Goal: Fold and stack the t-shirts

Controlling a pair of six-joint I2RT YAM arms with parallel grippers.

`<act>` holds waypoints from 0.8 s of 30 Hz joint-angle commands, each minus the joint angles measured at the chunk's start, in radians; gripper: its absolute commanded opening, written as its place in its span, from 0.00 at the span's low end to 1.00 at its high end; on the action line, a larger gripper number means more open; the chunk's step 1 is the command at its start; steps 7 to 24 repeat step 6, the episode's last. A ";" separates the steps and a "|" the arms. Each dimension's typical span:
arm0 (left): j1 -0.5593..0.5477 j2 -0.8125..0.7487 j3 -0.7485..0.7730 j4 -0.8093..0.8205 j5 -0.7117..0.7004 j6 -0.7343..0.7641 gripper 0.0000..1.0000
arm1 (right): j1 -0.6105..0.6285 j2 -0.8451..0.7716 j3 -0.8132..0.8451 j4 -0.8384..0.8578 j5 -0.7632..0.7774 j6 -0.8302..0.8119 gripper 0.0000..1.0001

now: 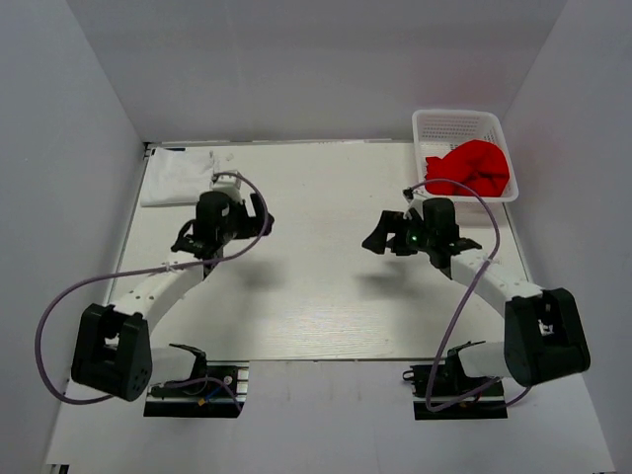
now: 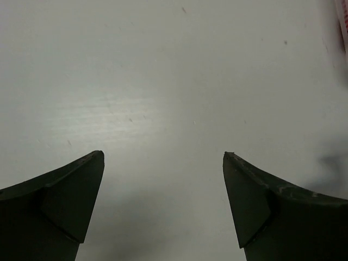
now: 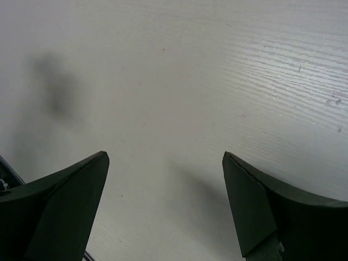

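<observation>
The white t-shirt (image 1: 178, 176) lies folded flat at the table's far left corner. The red t-shirt (image 1: 472, 166) sits bunched in the white lattice basket (image 1: 434, 126) at the far right. My left gripper (image 1: 264, 222) is open and empty, just right of and nearer than the white shirt, pointing toward the table's middle. My right gripper (image 1: 379, 235) is open and empty, left of and nearer than the basket. In the left wrist view the left gripper (image 2: 163, 155) is over bare table. In the right wrist view the right gripper (image 3: 166, 155) is too.
The white wood-grain table (image 1: 316, 296) runs between grey walls on the left, right and back. The basket stands against the far right corner. A thin red-and-white sliver (image 2: 343, 22) shows at the left wrist view's top right edge.
</observation>
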 commanded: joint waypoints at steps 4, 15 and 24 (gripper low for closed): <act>-0.089 -0.174 -0.115 -0.008 -0.009 -0.111 1.00 | 0.008 -0.136 -0.108 0.131 0.034 0.034 0.91; -0.099 -0.200 -0.124 -0.037 -0.071 -0.111 1.00 | 0.008 -0.174 -0.126 0.159 0.028 0.042 0.91; -0.099 -0.200 -0.124 -0.037 -0.071 -0.111 1.00 | 0.008 -0.174 -0.126 0.159 0.028 0.042 0.91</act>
